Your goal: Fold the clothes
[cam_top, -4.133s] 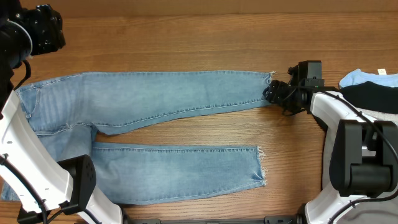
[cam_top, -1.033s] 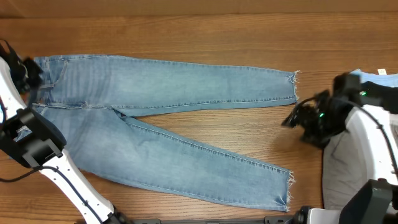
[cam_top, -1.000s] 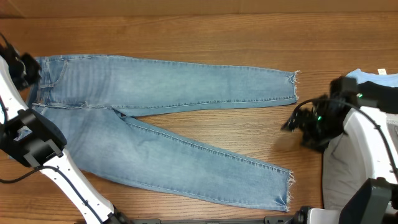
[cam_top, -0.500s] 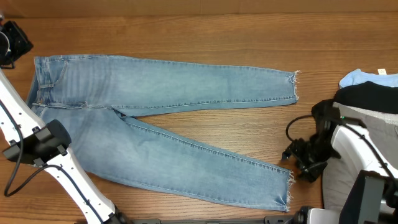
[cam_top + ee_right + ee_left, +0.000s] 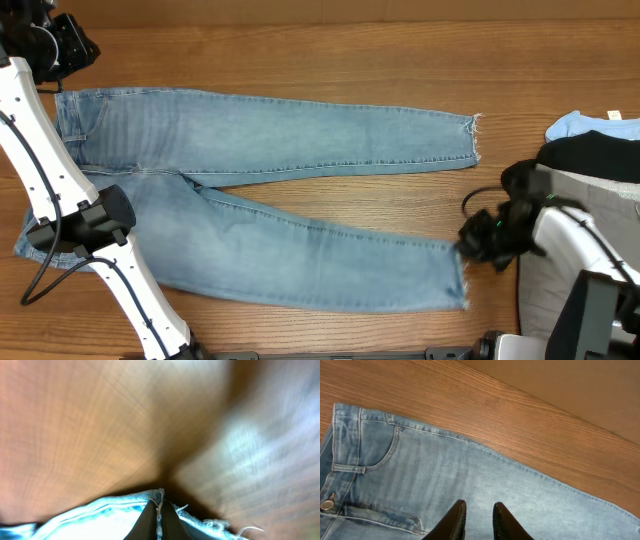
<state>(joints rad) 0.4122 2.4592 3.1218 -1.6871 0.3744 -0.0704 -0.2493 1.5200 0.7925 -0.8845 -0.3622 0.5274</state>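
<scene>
Wood tabletop blurred, jeans hem perhaps inside right end effector

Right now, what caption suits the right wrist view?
Right gripper shut on the frayed hem of light-blue jeans, wooden table blurred behind.

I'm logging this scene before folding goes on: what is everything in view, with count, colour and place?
jeans: one, light blue, spread across the table, legs pointing right
pale-blue top: one, far right edge
black garment: one, right edge, beside the top
grey trousers: one, right edge, partly under the arm
table: one, brown wood
left gripper: black, slightly open, above the waist
right gripper: black, shut on the near leg's hem
</scene>
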